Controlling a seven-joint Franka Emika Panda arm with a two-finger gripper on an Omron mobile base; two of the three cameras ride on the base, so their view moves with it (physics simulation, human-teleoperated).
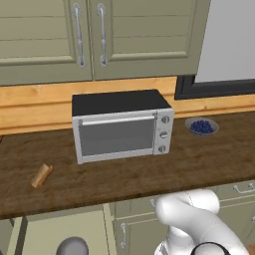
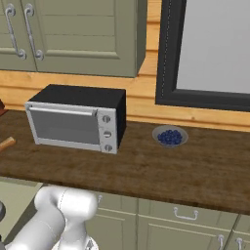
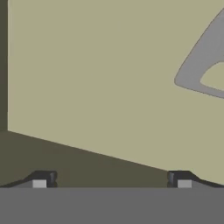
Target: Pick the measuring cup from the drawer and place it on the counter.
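Gripper (image 3: 112, 181) stands wide with nothing in it, above the pale inside of the sage-green drawer (image 3: 96, 78). Small grey metal measuring cup (image 3: 203, 65) lies at two o'clock.

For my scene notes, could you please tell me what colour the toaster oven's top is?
Black, above a silver front; the toaster oven shows best in the left base view.
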